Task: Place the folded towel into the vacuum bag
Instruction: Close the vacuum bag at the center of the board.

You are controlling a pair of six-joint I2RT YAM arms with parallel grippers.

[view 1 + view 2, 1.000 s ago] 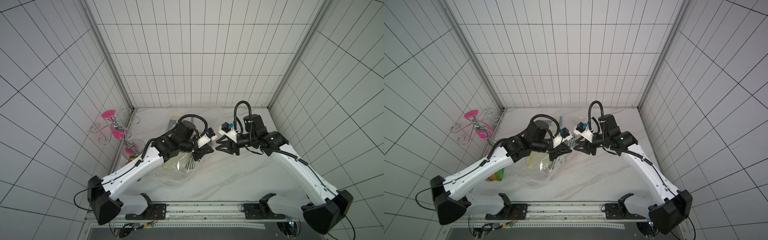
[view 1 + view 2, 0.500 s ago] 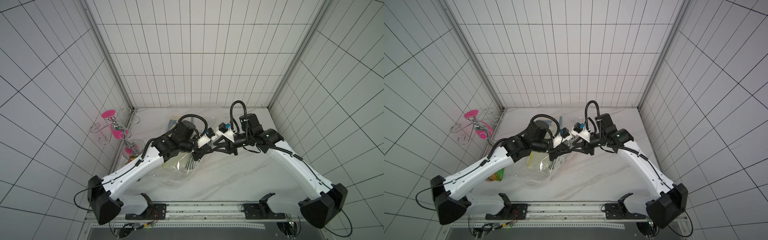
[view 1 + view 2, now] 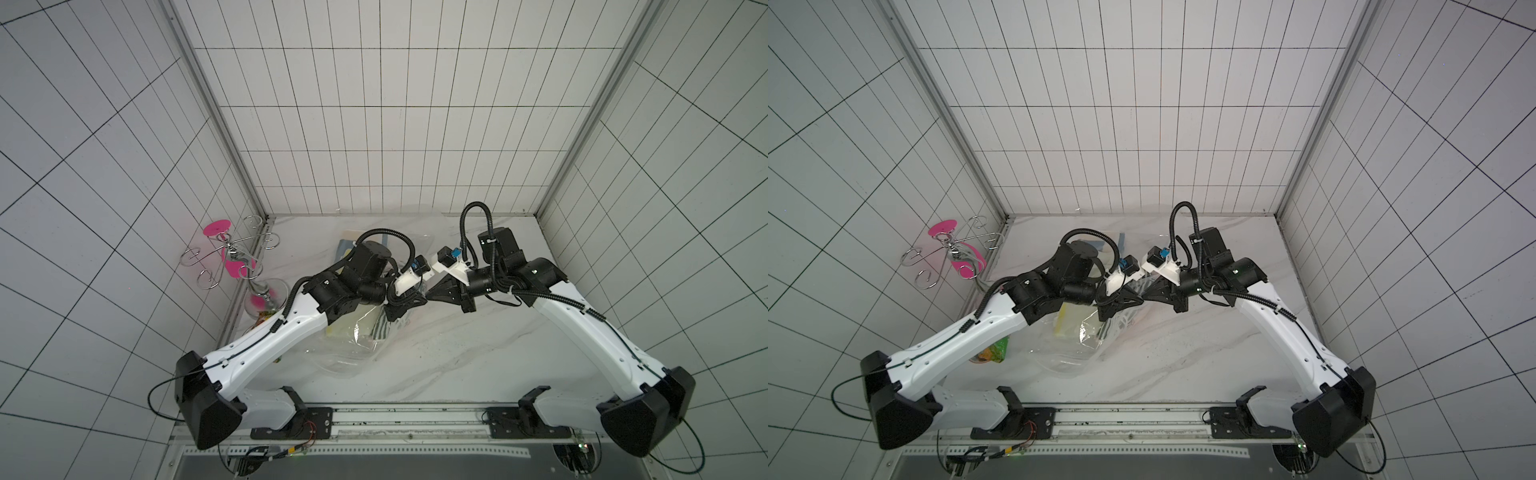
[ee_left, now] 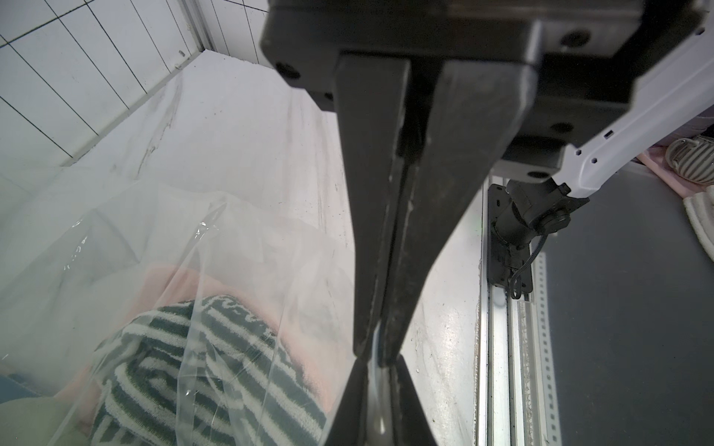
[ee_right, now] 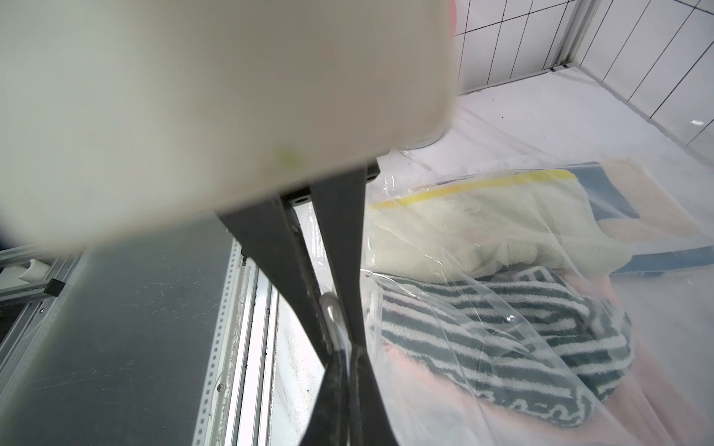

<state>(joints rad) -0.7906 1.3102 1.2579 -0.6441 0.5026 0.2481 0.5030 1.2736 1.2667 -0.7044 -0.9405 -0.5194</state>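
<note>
At far left, against the tiled wall: a chrome wire stand with bright pink discs. Just right of that, half hidden under the white left arm: a crinkly green snack packet.

Left of centre on the white marble-pattern table: the large, crinkly, clear plastic vacuum bag, crumpled on the surface and lifted at its edge towards the middle. Visible through the film: a cream towel with a yellow band, and a dark green and white striped towel resting partly over a pale pink towel. Hard to tell whether all are fully inside.

At centre, above the table: the black left gripper, jaws together, pinching the bag's raised edge. Tip to tip with it from the right: the black right gripper, jaws pressed together on the bag's thin white zip strip.
</note>
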